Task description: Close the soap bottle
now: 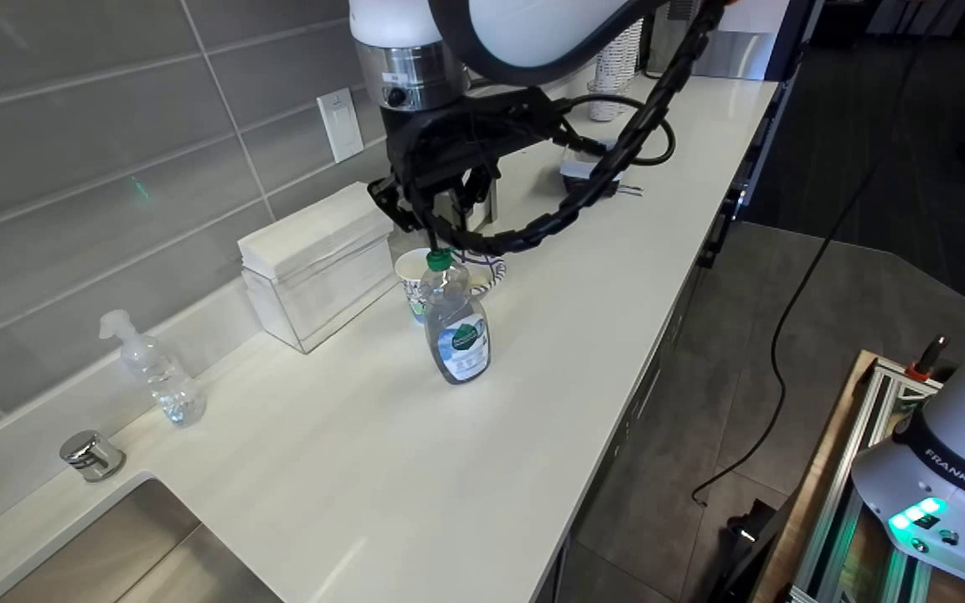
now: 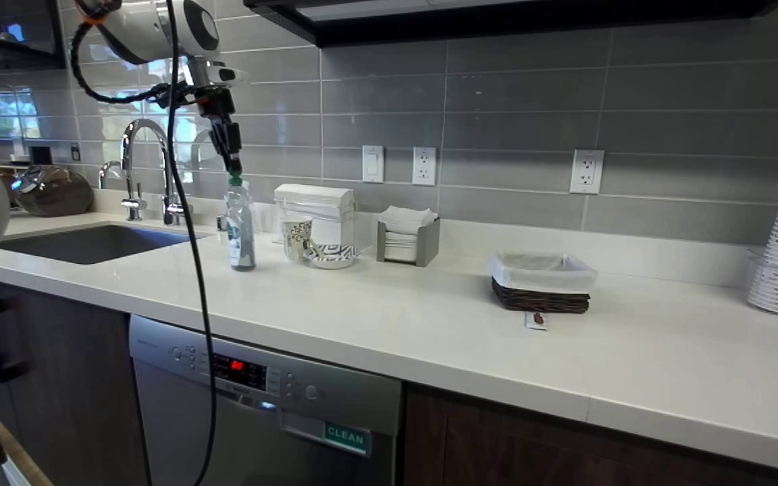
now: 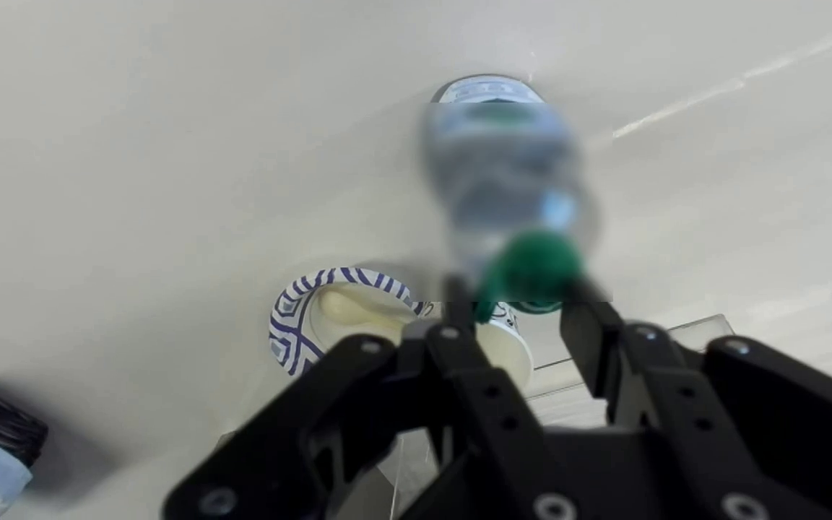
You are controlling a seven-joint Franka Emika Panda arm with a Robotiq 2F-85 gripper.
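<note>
The soap bottle is a clear plastic bottle with a white-blue label, standing upright on the counter. It also shows in an exterior view and, blurred, in the wrist view. Its green cap shows in the wrist view with a smaller green part at its left side. My gripper points down from above, fingers partly closed, one on each side of the cap and seeming to touch it. In an exterior view the fingertips meet the cap's top. The cable hides part of the fingers.
A patterned cup and a bowl with a spoon stand close beside the bottle. A napkin holder, a clear pump bottle and a lined basket are also on the counter. The sink is to the left of the bottle in the exterior views.
</note>
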